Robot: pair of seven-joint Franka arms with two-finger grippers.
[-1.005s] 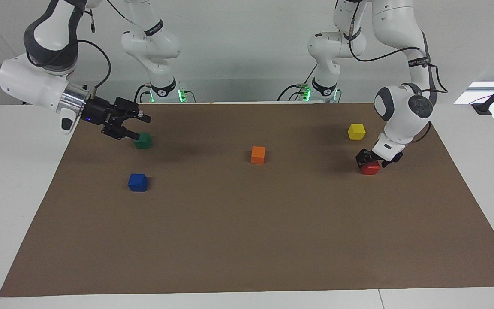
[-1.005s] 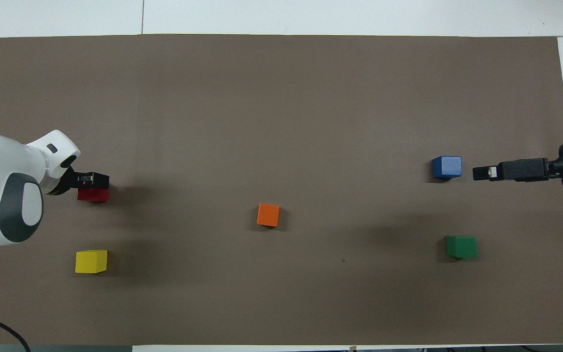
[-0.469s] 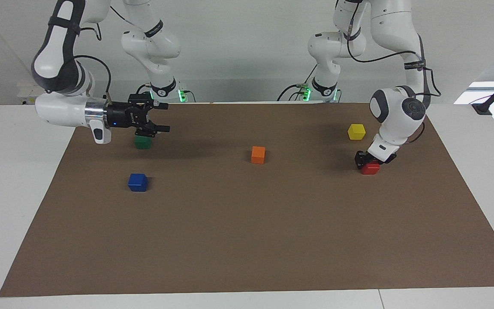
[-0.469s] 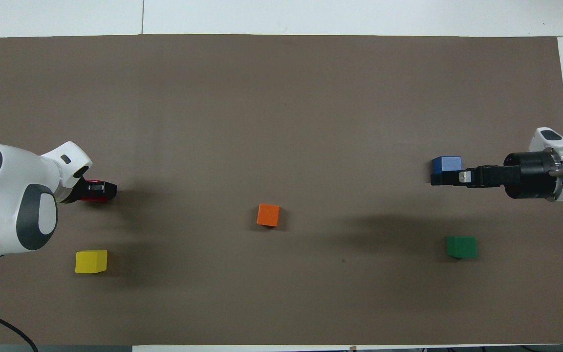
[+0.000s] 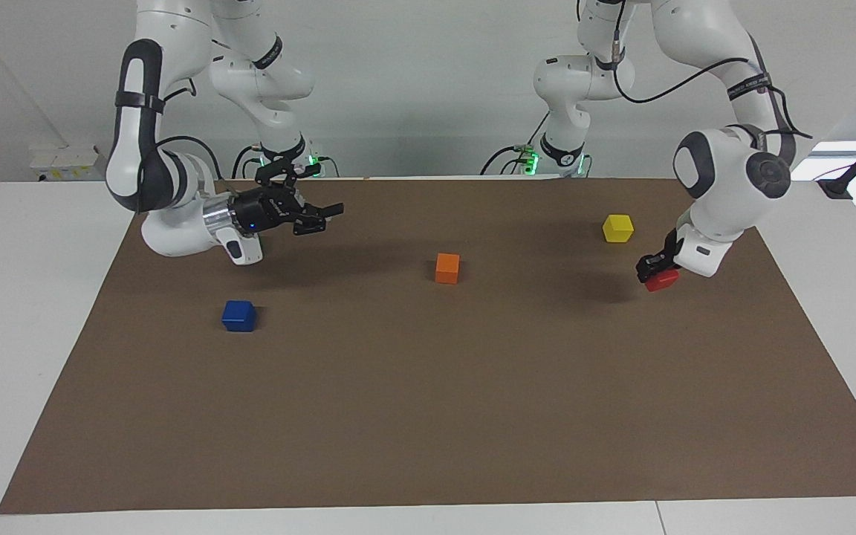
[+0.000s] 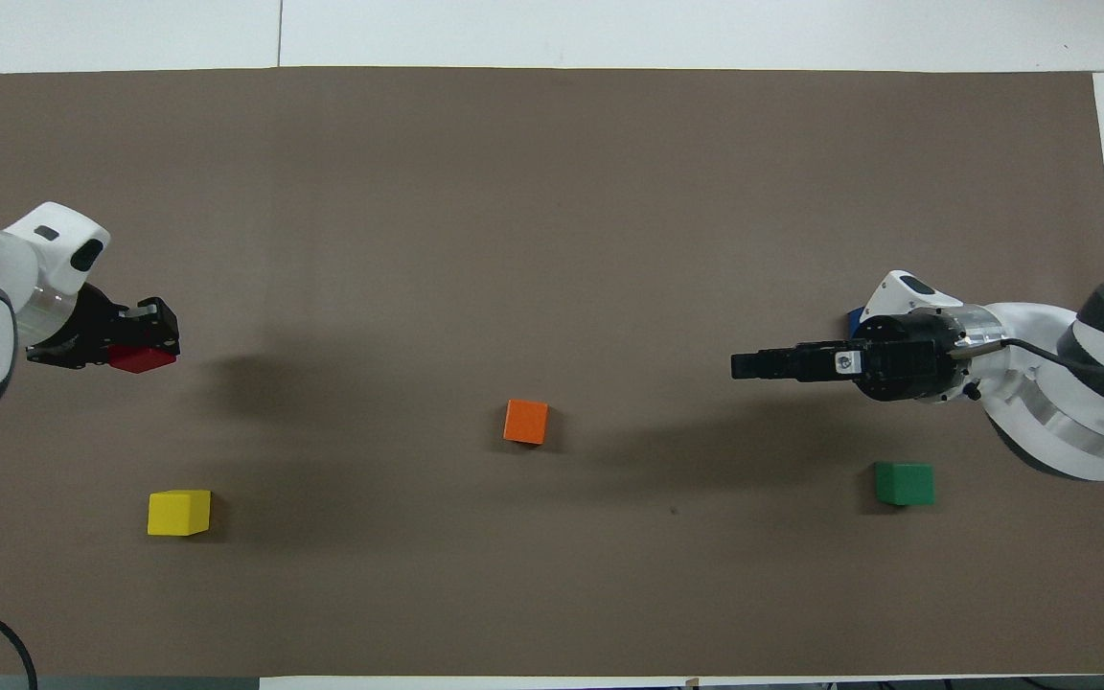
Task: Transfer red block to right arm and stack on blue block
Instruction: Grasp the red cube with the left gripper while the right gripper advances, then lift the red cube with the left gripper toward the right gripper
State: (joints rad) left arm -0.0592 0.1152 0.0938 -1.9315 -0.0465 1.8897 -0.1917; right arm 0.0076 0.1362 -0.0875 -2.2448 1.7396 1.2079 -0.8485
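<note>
The red block (image 5: 666,280) is held in my left gripper (image 5: 655,271), which is shut on it a little above the brown mat (image 5: 428,416), near the left arm's end. In the overhead view the gripper (image 6: 151,337) holds the block (image 6: 138,360) tilted. The blue block (image 5: 238,316) sits on the mat toward the right arm's end. In the overhead view only a sliver of it (image 6: 856,314) shows beside the right wrist. My right gripper (image 5: 322,220), with its blue light, is open and empty in the air, pointing toward the table's middle (image 6: 742,365).
An orange block (image 5: 447,267) lies mid-mat. A yellow block (image 5: 617,228) sits nearer the robots than the red block. A dark green block (image 6: 904,483) shows only in the overhead view, nearer the robots than the blue block.
My left gripper closed on the red block and lifted it off the mat. My right arm swung from near the blue block toward the table's middle, gripper still open.
</note>
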